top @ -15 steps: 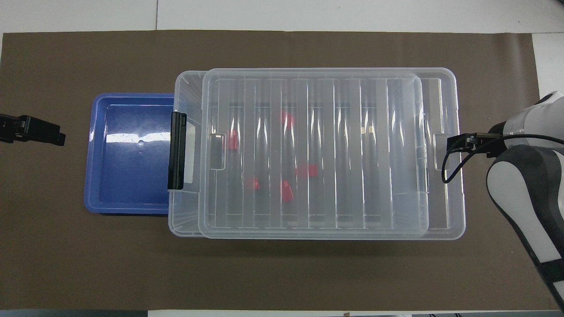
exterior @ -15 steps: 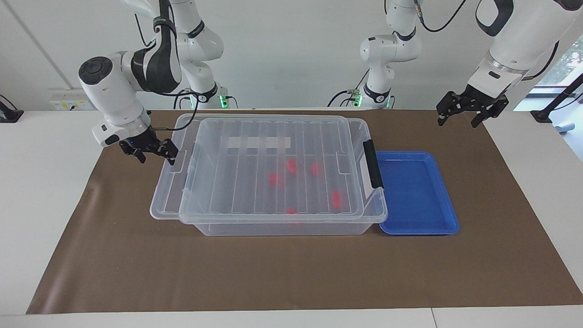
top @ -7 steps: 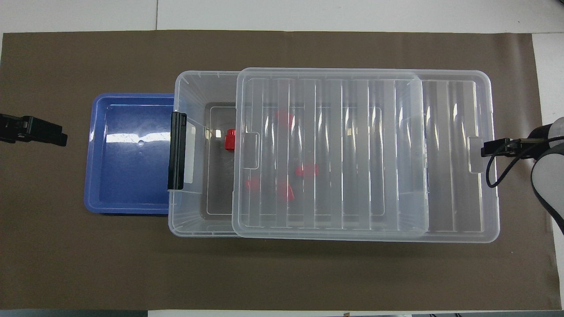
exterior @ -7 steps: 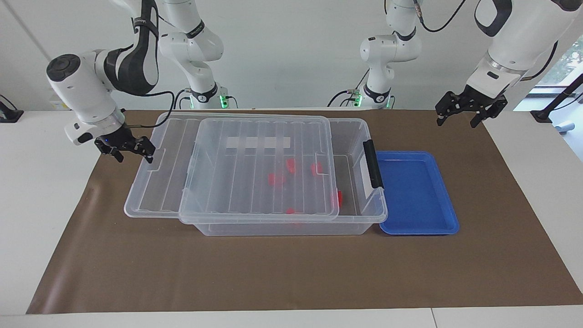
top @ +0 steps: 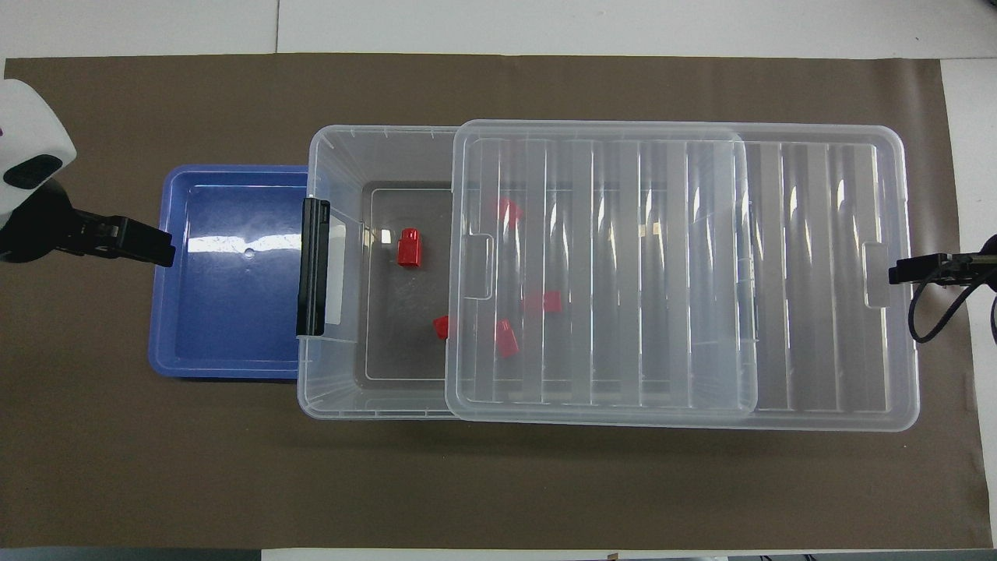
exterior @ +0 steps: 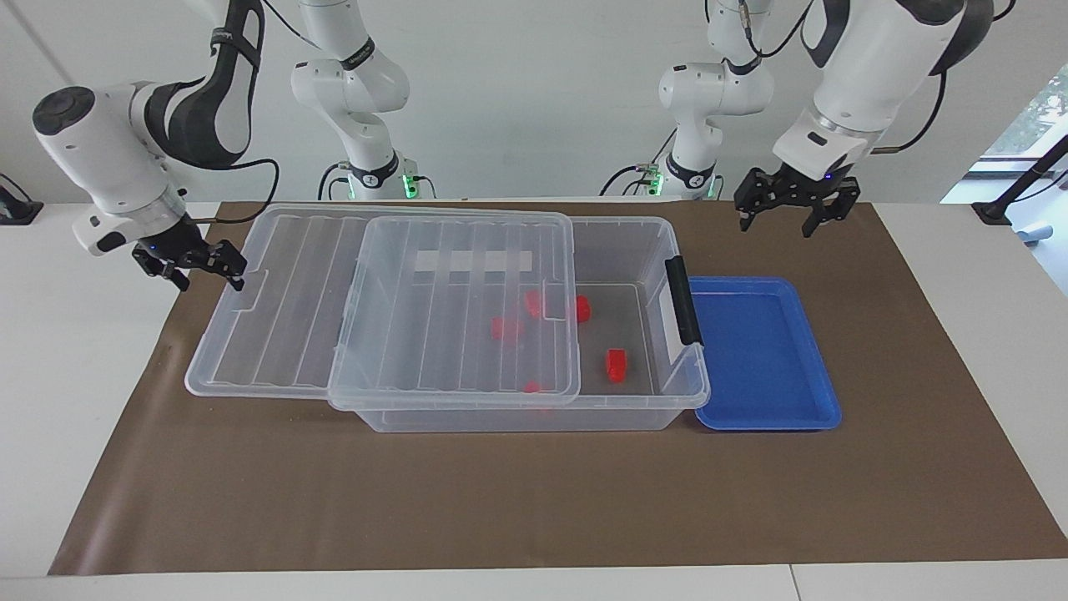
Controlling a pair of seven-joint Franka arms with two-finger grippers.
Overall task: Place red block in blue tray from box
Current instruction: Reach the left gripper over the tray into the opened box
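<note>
Left hand [exterior: 784, 213] hangs raised with fingers spread; right hand [exterior: 196, 267] is raised too, fingers apart, wrist angled down.

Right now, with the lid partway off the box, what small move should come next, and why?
Probably bring the left gripper over the box's uncovered end, above the fully exposed red block. The lid has cleared that block and half of another, and covers the other three. The right gripper is at the lid's tab; the left gripper hangs open, over the blue tray's edge in the overhead view.
</note>
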